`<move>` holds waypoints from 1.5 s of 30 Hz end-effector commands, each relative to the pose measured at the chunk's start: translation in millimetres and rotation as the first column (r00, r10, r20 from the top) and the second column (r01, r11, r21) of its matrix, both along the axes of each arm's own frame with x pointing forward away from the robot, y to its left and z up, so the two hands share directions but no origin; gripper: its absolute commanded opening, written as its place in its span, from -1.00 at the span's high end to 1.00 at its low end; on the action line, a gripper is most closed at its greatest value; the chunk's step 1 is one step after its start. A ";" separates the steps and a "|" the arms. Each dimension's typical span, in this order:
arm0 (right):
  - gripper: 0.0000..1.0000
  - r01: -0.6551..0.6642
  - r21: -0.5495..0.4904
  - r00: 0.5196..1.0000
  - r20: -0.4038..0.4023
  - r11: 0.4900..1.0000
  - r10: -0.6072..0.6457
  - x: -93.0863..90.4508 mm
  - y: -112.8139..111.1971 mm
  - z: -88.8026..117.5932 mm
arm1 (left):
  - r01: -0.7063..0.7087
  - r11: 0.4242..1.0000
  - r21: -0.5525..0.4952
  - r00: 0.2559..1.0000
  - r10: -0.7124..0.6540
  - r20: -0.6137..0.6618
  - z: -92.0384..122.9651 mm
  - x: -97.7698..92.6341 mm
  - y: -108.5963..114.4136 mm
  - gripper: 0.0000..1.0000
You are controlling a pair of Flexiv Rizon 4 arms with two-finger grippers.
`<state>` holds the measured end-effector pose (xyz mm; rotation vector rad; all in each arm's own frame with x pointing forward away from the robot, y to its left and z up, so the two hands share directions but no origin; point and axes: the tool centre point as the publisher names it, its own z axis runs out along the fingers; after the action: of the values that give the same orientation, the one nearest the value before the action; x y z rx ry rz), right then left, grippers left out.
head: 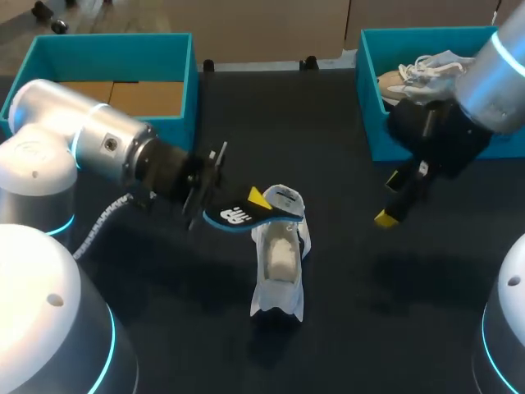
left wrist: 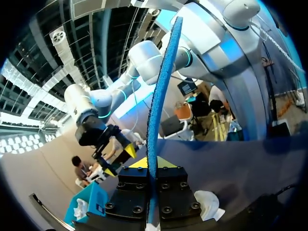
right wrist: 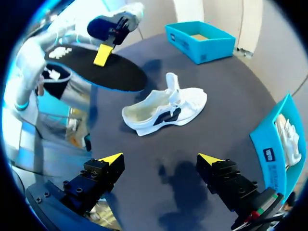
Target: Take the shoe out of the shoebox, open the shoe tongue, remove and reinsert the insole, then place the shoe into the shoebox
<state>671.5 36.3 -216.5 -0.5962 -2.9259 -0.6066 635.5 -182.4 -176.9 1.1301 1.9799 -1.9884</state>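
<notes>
The left hand (head: 253, 200) grips the insole (head: 238, 217) by its edge and holds it on edge well above the white shoe (head: 279, 263). The shoe rests on the table (head: 369, 320) with its opening exposed, probably so the insole can slide back in. The right hand (right wrist: 160, 159) hangs open, well apart from the shoe and free to steady it. The left shoebox (head: 107, 43) stands open at the far corner.
</notes>
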 end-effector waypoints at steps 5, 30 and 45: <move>-1.00 -0.142 -0.173 0.980 0.116 0.975 0.164 -16.4 45.9 -35.3 | -0.008 0.999 -0.038 0.995 0.004 -0.100 -26.6 -20.1 1.6 1.00; -1.00 -0.349 -0.215 0.898 0.204 0.912 0.391 -42.3 109.0 -109.9 | -0.019 0.998 -0.067 0.992 0.011 -0.129 -57.9 -27.5 18.7 1.00; -1.00 -0.348 -0.203 0.910 0.162 0.915 0.382 -32.3 119.7 -113.9 | -0.013 0.995 -0.097 0.996 0.004 -0.093 -64.7 -25.3 18.7 1.00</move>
<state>630.8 144.8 -326.5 0.0210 -3.1951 -0.3959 608.8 -163.6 -234.7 1.0213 1.9224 -2.1370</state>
